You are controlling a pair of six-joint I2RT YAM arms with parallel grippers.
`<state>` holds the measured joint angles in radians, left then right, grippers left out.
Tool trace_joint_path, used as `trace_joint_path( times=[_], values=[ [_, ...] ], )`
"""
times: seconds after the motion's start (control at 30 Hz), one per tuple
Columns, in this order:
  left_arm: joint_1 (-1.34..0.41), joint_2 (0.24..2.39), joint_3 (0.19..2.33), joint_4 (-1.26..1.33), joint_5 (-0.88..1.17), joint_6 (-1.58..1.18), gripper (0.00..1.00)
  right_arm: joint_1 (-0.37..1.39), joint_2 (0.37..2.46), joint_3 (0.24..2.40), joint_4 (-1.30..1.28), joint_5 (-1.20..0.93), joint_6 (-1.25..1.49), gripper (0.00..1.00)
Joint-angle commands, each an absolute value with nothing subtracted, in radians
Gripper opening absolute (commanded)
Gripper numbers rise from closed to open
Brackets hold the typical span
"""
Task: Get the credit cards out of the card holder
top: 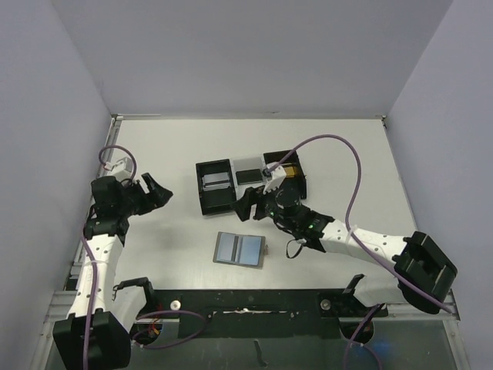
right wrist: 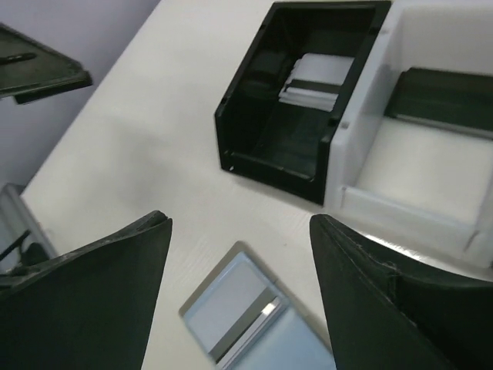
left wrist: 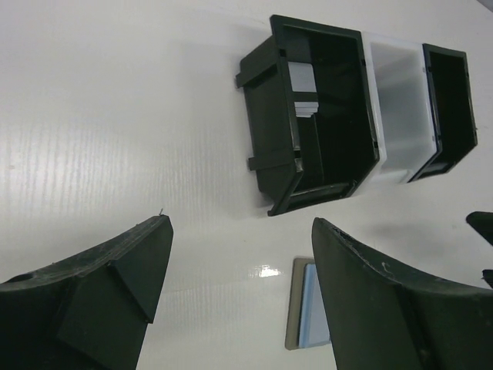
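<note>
Lying open and flat on the table (top: 169,146): card holder (top: 239,249), 1 item. Its 2 blue-grey panels face up, on the robot's side of the right gripper (right wrist: 239,223). Spread this way, both pockets are exposed to a reach from above. A pale card with a dark stripe shows in the left panel, and whether any others remain inside cannot be told.

Right gripper: jaws spread wide, nothing between them, hanging at the tray's front edge, beyond the holder. This reads as a position from which it could move to the holder for another card.

Tray: 3 compartments.
- Black one ahead and to the left of the right fingers: a small stack of pale cards (right wrist: 320,85) against its far wall, probably the collection point.
- White centre one: a dark flat item, identity unclear.

Left gripper (left wrist: 240,223): jaws open and empty, well off to the holder's side, likely kept clear so the right arm has room.
</note>
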<state>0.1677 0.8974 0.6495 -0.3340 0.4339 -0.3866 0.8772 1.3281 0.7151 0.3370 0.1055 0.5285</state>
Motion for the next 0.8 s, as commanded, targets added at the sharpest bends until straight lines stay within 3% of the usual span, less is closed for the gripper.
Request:
trace_joint_path(
  times=[0.0, 0.2, 0.33, 0.77],
  values=[
    [0.114, 0.904, 0.636, -0.227, 0.545, -0.397, 0.72, 0.910, 1.252, 0.612, 0.439, -0.026, 0.772, 0.73],
    [-0.103, 0.923, 0.617, -0.202, 0.459, -0.482, 0.72, 0.971, 1.291, 0.516, 0.423, 0.054, 0.970, 0.67],
    [-0.235, 0.908, 0.591, -0.214, 0.337, -0.558, 0.71, 0.991, 1.335, 0.455, 0.558, 0.039, 1.001, 0.56],
    [-0.540, 0.983, 0.444, 0.003, 0.280, -0.732, 0.45, 0.998, 1.485, 0.496, 0.562, -0.018, 1.080, 0.37]
  ],
)
